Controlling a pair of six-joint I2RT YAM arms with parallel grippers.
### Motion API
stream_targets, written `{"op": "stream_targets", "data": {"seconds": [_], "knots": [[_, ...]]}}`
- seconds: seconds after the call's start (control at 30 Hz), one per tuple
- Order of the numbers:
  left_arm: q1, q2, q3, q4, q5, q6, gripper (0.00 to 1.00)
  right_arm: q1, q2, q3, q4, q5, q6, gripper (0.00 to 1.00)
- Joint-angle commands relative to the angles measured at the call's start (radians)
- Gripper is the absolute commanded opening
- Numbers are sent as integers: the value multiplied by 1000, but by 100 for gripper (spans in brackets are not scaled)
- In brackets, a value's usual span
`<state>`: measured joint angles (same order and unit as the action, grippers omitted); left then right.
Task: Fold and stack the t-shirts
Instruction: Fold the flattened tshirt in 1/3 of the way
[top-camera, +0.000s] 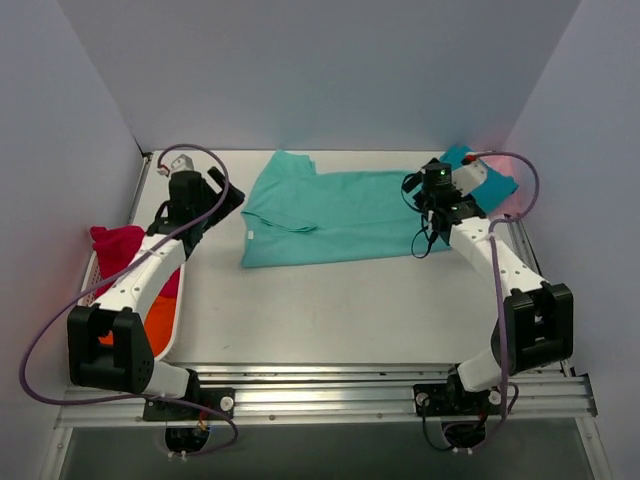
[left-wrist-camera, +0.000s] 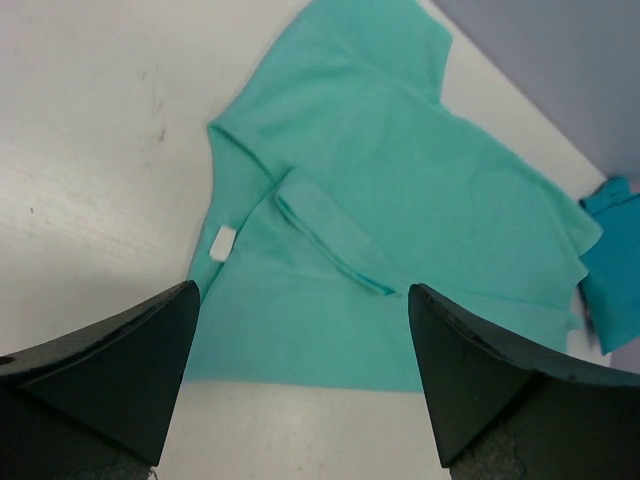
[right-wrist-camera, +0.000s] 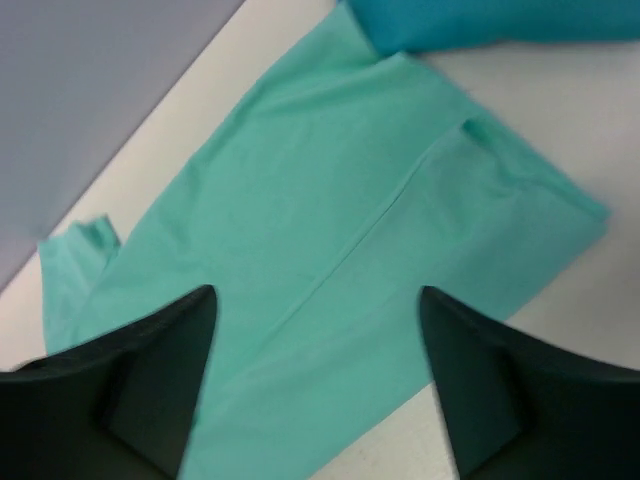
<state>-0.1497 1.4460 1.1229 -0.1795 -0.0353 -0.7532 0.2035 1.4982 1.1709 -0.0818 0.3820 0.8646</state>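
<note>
Basket of white mesh (top-camera: 176, 318) at far left holds a magenta-red cloth t-shirt (top-camera: 118, 245) and an orange one (top-camera: 160, 315) (mostly covered by the left arm). The left gripper (left-wrist-camera: 300, 300) hovers empty, fingers spread wide, over the left end of a light mint-green t-shirt (top-camera: 330, 220) lying partly folded mid-table. The right gripper (right-wrist-camera: 315, 300), likewise spread and empty, hangs over its right end. A darker teal t-shirt (right-wrist-camera: 480, 22) lies just beyond, cut off.

Five t-shirts show: one mint-green shirt (top-camera: 335, 225), one teal shirt (top-camera: 500, 183), one magenta-red shirt (top-camera: 118, 247), one orange shirt (top-camera: 158, 318) and one pink shirt. There is one white mesh basket (top-camera: 179, 312) and one desk (top-camera: 330, 310). Two hands are in view, the left hand (left-wrist-camera: 302, 292) and the right hand (right-wrist-camera: 317, 295).
</note>
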Motion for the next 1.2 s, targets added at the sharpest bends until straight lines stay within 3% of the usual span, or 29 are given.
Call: {"op": "stream_targets", "data": {"seconds": [0.0, 0.03, 0.07, 0.1, 0.13, 0.17, 0.23, 0.27, 0.4, 0.67, 1.17], "knots": [[-76, -35, -116, 81, -118, -15, 94, 141, 87, -57, 200, -90, -27, 67], [-94, -41, -142, 100, -138, -20, 97, 169, 117, -44, 224, -106, -27, 48], [-120, -48, -194, 113, -152, -34, 100, 195, 153, -1, 231, -115, -33, 22], [-131, -50, -221, 153, -161, -40, 85, 247, 228, 33, 202, -112, -26, 0], [-142, -47, -244, 176, -163, -47, 77, 272, 262, 71, 197, -112, -24, 0], [-154, -41, -280, 231, -166, -52, 59, 296, 296, 134, 198, -118, -33, 0], [-160, -7, -299, 264, -160, -49, 40, 356, 391, 203, 168, -121, -26, 0], [-163, 7, -295, 268, -161, -48, 25, 375, 452, 275, 156, -124, -19, 0], [-163, 71, -265, 270, -153, -38, 10, 444, 579, 421, 87, -123, -1, 0], [-163, 140, -258, 333, -130, -31, 7, 504, 723, 555, -6, -135, 24, 0], [-160, 340, -224, 457, -55, -31, 2, 528, 704, 460, -16, -107, 40, 0]]}}
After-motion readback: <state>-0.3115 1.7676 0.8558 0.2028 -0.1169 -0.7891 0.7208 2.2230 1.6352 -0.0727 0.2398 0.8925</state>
